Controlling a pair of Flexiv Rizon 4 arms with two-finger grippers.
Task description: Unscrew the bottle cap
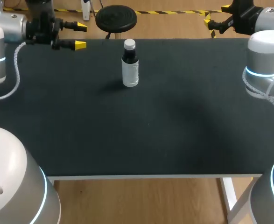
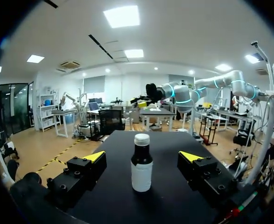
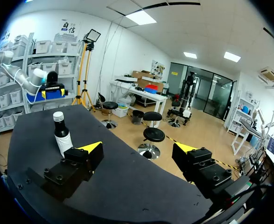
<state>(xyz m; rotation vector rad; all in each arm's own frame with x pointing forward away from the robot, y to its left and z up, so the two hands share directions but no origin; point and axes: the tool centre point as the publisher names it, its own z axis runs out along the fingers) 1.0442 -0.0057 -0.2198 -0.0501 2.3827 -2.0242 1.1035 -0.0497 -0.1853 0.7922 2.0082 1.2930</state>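
A small dark bottle [image 1: 130, 65] with a white label and a white cap [image 1: 129, 44] stands upright on the black table [image 1: 151, 130], toward its far side. My left gripper [image 1: 80, 36] hovers open at the far left, pointing at the bottle from a distance. In the left wrist view the bottle [image 2: 142, 164] stands ahead of the open gripper [image 2: 143, 157], in line with the gap. My right gripper [image 1: 217, 19] is open beyond the far right corner. In the right wrist view the bottle [image 3: 62, 134] stands off to the side, past one finger of the gripper [image 3: 138, 148].
The table's white front edge [image 1: 151, 177] runs along the near side. My arms' grey bases [image 1: 15, 186] fill the near left and near right corners [image 1: 272, 200]. A right arm link [image 1: 265, 65] hangs over the table's right edge.
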